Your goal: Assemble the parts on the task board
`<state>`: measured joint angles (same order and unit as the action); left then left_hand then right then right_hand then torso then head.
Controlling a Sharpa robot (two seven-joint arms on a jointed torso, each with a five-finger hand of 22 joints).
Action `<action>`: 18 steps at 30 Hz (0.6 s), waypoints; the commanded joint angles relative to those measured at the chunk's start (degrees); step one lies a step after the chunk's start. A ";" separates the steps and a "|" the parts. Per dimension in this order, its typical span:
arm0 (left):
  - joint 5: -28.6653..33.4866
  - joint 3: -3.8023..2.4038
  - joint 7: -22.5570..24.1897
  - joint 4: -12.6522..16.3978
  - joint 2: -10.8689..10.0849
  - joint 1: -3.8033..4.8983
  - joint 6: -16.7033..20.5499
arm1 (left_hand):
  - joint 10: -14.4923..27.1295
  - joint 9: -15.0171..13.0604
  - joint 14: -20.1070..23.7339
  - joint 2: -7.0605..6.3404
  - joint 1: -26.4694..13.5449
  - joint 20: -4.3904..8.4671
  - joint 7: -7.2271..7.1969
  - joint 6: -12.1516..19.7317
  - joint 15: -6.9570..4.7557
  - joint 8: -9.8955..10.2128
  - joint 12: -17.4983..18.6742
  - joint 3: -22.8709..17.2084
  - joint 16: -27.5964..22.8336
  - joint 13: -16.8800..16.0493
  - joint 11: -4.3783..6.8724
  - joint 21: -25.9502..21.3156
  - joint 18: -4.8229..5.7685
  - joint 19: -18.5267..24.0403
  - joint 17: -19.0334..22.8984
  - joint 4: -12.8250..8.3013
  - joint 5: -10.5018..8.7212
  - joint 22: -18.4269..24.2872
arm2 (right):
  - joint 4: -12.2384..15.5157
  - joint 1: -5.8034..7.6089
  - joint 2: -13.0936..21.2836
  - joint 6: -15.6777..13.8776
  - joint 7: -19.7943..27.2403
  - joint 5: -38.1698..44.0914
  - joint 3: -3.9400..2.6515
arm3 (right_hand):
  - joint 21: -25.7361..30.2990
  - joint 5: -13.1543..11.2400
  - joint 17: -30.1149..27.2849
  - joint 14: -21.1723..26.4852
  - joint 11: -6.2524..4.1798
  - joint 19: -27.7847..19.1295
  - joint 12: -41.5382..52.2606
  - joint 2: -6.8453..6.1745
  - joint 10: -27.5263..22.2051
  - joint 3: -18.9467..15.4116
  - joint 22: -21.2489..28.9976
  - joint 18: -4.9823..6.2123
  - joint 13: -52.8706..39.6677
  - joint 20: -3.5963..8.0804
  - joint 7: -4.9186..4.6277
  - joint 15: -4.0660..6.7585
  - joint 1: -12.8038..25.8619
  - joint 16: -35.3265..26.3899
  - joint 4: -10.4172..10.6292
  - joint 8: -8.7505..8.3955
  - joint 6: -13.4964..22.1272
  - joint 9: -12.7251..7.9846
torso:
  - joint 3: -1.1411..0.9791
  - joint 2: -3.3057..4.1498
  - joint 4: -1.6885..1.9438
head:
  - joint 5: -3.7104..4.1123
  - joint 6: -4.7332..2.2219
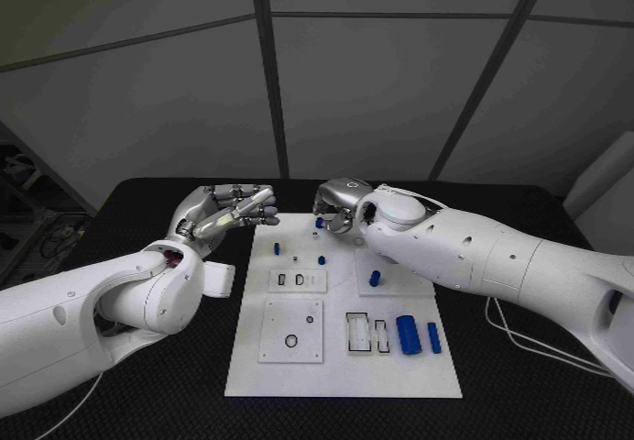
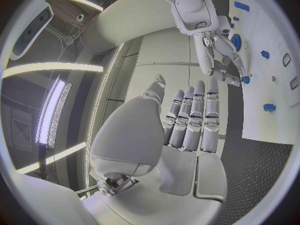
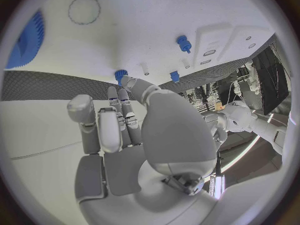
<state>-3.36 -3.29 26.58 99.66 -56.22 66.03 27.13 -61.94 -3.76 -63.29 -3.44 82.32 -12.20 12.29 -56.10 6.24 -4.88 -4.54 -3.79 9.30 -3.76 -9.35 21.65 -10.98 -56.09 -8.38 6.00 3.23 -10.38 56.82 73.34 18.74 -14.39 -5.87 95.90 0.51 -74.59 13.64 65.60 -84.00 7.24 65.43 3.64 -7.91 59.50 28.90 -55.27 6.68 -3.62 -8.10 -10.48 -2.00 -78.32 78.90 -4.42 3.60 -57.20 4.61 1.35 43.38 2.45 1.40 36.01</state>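
The white task board [image 1: 344, 367] lies lengthwise in the middle of the black table. My right hand [image 1: 341, 203] hangs over its far end with the fingers pointing down. The thumb's tip is right at a small blue part [image 3: 120, 75] standing on the board. The same part [image 2: 245, 79] sits at the tips of my right hand [image 2: 219, 50] in the left wrist view. My left hand [image 1: 227, 211] is raised beside the board's far left corner. Its fingers [image 2: 194, 115] are straight, side by side, and hold nothing.
More small blue parts stand on the board [image 1: 278, 247] [image 1: 322, 259] [image 1: 374, 278]. Two larger blue cylinders [image 1: 409, 334] [image 1: 433, 337] lie near its right edge beside rectangular slots [image 1: 358, 332]. A blue gear [image 3: 28, 40] lies on the board near my right hand.
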 commanded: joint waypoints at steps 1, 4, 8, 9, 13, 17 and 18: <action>-0.45 -0.07 0.21 0.02 -0.01 0.12 -0.79 | 0.28 0.09 0.09 0.15 -0.63 -0.11 0.28 0.22 0.37 0.27 0.25 0.05 -0.26 0.09 -0.08 0.11 0.75 0.04 -0.07 -0.45 -0.30 -0.08 | 0.28 0.12 0.17 -0.01 0.62 0.30 -0.01 | 1.00 -0.25 -1.67 -0.45 0.02 -1.37 0.43 -0.62 -1.84 -0.53 1.69 0.84 -0.08 -0.24 0.68 -0.32 0.27 -0.90 -0.26 -0.08 2.67 -0.48 | 0.00 -0.01 -0.09 | -0.01 0.06; -0.45 -0.07 0.19 0.00 -0.10 0.13 -0.79 | 0.28 0.09 0.09 0.15 -0.63 -0.11 0.28 0.22 0.37 0.27 0.25 0.05 -0.26 0.09 -0.08 0.11 0.75 0.04 -0.07 -0.45 -0.30 -0.08 | 1.07 0.12 0.72 -0.64 0.57 0.29 -0.01 | 1.08 -0.16 -1.70 -0.44 0.03 -1.43 0.58 -0.72 -2.00 -0.76 1.80 0.84 -0.10 -0.26 0.66 -0.31 0.33 -0.91 -0.24 -0.08 2.88 -0.49 | -0.03 -0.01 -0.11 | -0.04 0.06; -0.45 -0.07 0.20 -0.04 -0.27 0.14 -0.81 | 0.34 0.09 0.09 0.16 -0.63 -0.12 0.30 0.25 0.38 0.33 0.31 0.06 -0.31 0.09 -0.10 0.10 0.75 0.06 -0.08 -0.50 -0.30 -0.08 | 3.27 0.11 2.36 -2.17 0.29 0.18 -0.01 | 1.07 0.18 -1.71 -0.48 -0.10 -1.29 1.16 -0.60 -1.62 -1.03 1.70 0.82 -0.22 -0.23 0.71 -0.21 0.37 -0.88 -0.14 0.21 2.43 -0.33 | -0.05 -0.09 -0.19 | -0.02 0.10; -0.45 -0.07 0.21 -0.06 -0.32 0.14 -0.82 | 0.34 0.09 0.09 0.16 -0.63 -0.12 0.30 0.25 0.38 0.33 0.31 0.06 -0.31 0.09 -0.10 0.10 0.75 0.06 -0.08 -0.50 -0.30 -0.08 | 4.14 0.11 3.08 -2.69 0.19 0.01 -0.01 | 1.02 0.33 -1.65 -0.54 -0.20 -1.15 1.54 -0.52 -1.25 -1.12 1.58 0.80 -0.27 -0.17 0.65 -0.14 0.38 -0.82 -0.09 0.34 2.08 -0.23 | -0.06 -0.10 -0.20 | 0.03 0.06; -0.45 -0.07 0.20 -0.14 -0.58 0.14 -0.93 | 0.35 0.08 0.09 0.17 -0.62 -0.12 0.30 0.26 0.39 0.34 0.32 0.07 -0.32 0.09 -0.11 0.10 0.75 0.07 -0.09 -0.52 -0.30 -0.08 | 9.02 0.11 7.53 -5.41 0.14 -2.39 -0.06 | 0.68 -0.10 -1.13 -0.90 -0.57 -0.33 3.25 -0.52 1.12 -1.55 0.81 0.63 -0.49 0.06 0.46 0.13 0.86 -0.46 0.42 0.66 0.85 0.10 | -0.05 -0.13 -0.31 | 0.31 -0.22; -0.45 -0.06 0.14 -0.30 -0.67 0.14 -1.05 | 0.35 0.08 0.09 0.17 -0.62 -0.12 0.30 0.26 0.39 0.34 0.32 0.07 -0.32 0.09 -0.11 0.10 0.75 0.07 -0.09 -0.52 -0.30 -0.08 | 14.39 0.13 13.23 -5.91 -0.29 -7.91 -0.50 | 0.05 1.48 -1.00 -1.08 -1.22 0.94 5.87 -1.32 6.32 -2.55 -0.55 0.34 -1.26 0.36 0.07 0.59 2.19 -0.36 1.36 0.86 -0.21 0.36 | -0.12 -0.33 -0.69 | 0.27 -0.36; -0.45 -0.06 0.11 -0.34 -0.68 0.14 -1.08 | 0.35 0.08 0.09 0.17 -0.62 -0.12 0.30 0.26 0.39 0.34 0.32 0.07 -0.32 0.09 -0.11 0.10 0.75 0.07 -0.09 -0.52 -0.30 -0.08 | 15.44 0.14 14.48 -5.28 -0.71 -9.36 -0.84 | -0.22 2.03 -0.48 -1.23 -1.87 1.48 7.62 -1.80 9.58 -3.37 -1.15 0.23 -2.06 0.55 0.37 0.99 2.71 -0.10 1.68 0.83 -0.22 0.38 | -0.13 -0.36 -0.73 | 0.28 -0.40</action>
<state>-3.37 -3.30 26.50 99.34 -56.88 66.07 26.96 -61.94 -3.76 -63.28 -3.22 82.11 -12.20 12.28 -56.10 6.24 -4.88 -4.38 -3.62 9.21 -3.76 -9.35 21.65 -10.98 -56.09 -8.37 5.84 3.23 -10.38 71.08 73.28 32.37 -17.74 -5.89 92.48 -0.08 -74.52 15.24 64.86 -84.06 5.74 66.52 10.30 -9.83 67.27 26.05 -56.08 6.68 -5.27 -7.59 -10.31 -1.45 -76.38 78.48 -2.91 4.27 -57.22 4.91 1.25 43.17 1.95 1.66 35.70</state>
